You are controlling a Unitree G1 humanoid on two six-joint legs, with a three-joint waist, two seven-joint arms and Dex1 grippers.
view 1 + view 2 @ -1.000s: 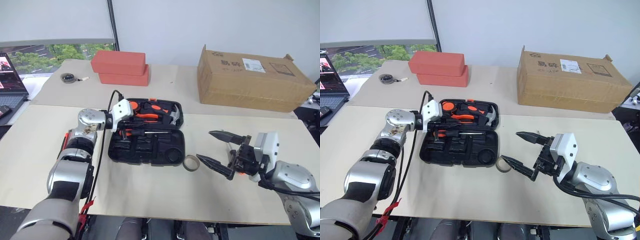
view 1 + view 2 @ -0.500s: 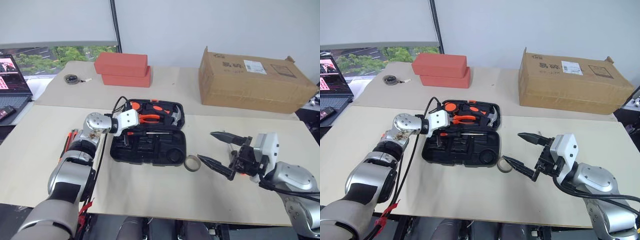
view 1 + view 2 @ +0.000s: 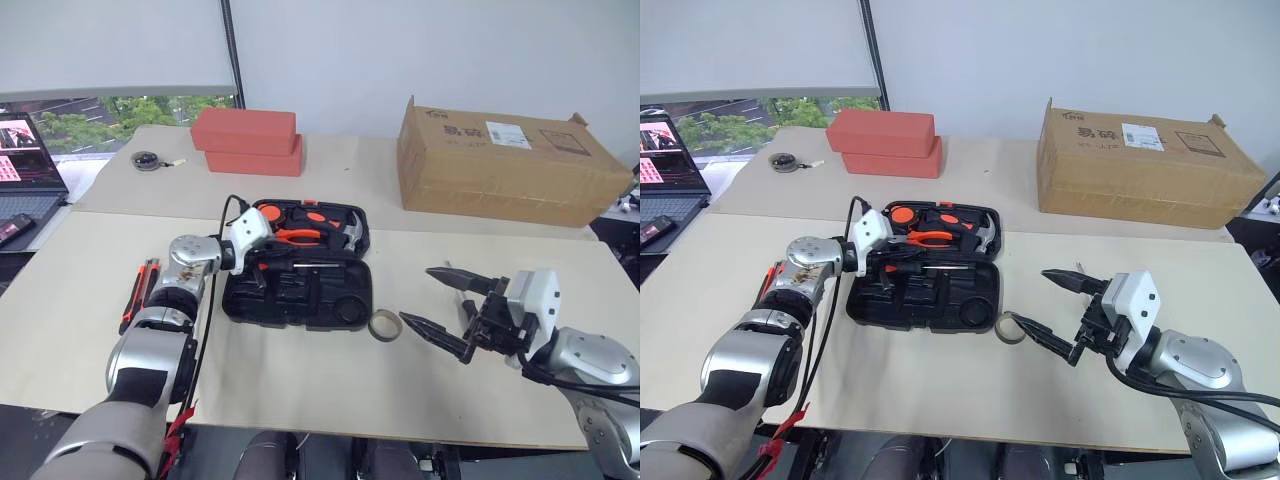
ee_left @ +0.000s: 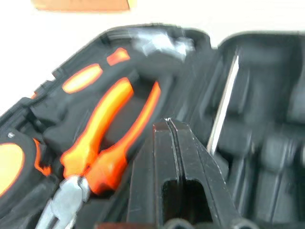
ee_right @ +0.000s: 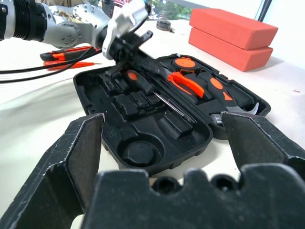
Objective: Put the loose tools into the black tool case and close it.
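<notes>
1. The flat black plastic tool case (image 3: 297, 272) lies open mid-surface, with the shut left end effector (image 3: 262, 268) over its left edge.
2. The beige surface (image 3: 300, 370) in front of the case is bare.
3. A small tape ring (image 3: 383, 325) sits between the case and the wide-open right end effector (image 3: 438, 303).
4. Red rectangular boxes (image 3: 250, 141) and a big brown cardboard box (image 3: 505, 160) block the far side.

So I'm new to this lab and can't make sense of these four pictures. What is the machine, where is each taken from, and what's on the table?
It is a two-armed humanoid robot. Two pictures come from its head, one from each wrist. On the table lies an open black tool case with pliers and a screwdriver inside. A tape ring lies beside the case, and a utility knife lies left of the left arm. The left tool is shut, empty, over the case. The right tool stands open, empty, beside the ring. Red boxes and a cardboard box sit behind.
</notes>
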